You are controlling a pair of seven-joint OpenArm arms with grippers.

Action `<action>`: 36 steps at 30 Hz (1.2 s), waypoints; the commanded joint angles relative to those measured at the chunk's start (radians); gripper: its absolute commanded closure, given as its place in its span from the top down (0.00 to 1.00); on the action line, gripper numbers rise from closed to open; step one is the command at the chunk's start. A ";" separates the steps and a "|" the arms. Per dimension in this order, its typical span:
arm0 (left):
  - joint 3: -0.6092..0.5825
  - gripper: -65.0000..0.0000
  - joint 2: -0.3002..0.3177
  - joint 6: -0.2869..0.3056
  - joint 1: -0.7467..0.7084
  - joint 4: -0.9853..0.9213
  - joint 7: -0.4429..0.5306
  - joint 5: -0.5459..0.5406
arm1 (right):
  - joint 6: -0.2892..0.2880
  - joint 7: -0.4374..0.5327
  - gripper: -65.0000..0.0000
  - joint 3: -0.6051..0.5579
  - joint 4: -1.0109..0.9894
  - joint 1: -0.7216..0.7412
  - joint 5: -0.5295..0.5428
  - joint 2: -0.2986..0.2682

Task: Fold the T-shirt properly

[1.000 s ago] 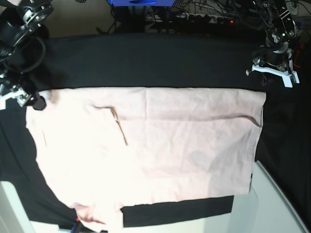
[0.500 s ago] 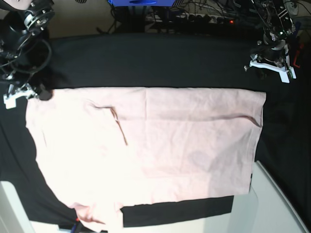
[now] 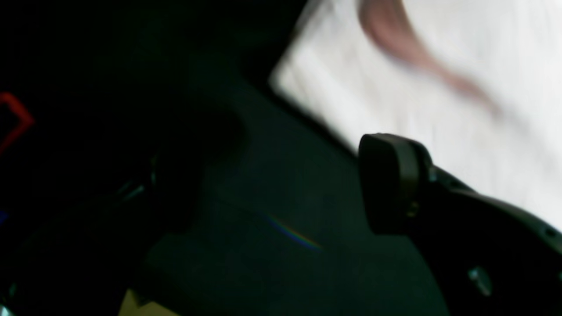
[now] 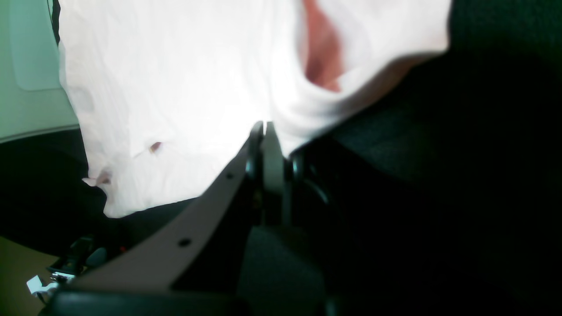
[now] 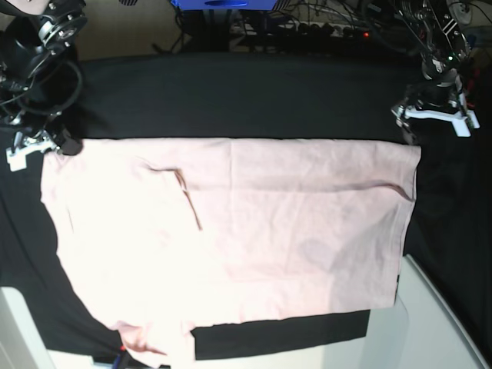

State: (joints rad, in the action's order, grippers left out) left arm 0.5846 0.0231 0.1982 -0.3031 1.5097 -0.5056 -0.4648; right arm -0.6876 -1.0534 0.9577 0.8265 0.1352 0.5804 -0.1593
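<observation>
While the T-shirt (image 5: 231,238) lies flat, plain side up, on the black cloth (image 5: 231,96), right gripper (image 4: 268,131) is pinched onto its corner edge; left gripper (image 5: 434,115) hovers w/ jaws apart, empty, near opposite corner.

Left wrist view motion-blurred: T-shirt (image 3: 439,87) edge smeared, one of the left gripper's fingers (image 3: 390,180) visible, the other lost in dark at 9 o'clock. Base view: T-shirt (image 5: 231,238) corner at 7 o'clock cut by frame edge.
</observation>
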 commanded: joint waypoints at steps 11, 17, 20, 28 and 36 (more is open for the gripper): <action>0.041 0.85 0.041 0.102 0.134 -0.196 0.012 -0.005 | -0.008 0.000 0.00 -0.001 0.012 0.013 0.019 -0.013; 0.068 0.85 0.033 0.192 0.169 -0.222 0.018 -0.005 | -0.008 0.000 0.00 -0.003 0.012 0.013 0.019 -0.013; 0.114 0.85 0.031 0.208 0.210 -0.280 0.015 -0.005 | -0.008 0.000 0.00 -0.003 0.012 0.013 0.019 -0.013; 0.134 0.85 0.044 0.211 0.285 -0.438 0.014 -0.005 | -0.008 0.000 0.00 -0.003 0.012 0.013 0.019 -0.013; 0.127 0.84 0.031 0.211 0.328 -0.443 0.012 -0.007 | -0.008 0.000 0.00 -0.003 0.012 0.013 0.019 -0.013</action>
State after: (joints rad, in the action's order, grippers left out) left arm 0.7151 0.0547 0.4053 0.0200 1.0637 -0.4633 -0.4740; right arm -0.6880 -1.0565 0.9569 0.8265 0.1352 0.5804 -0.1589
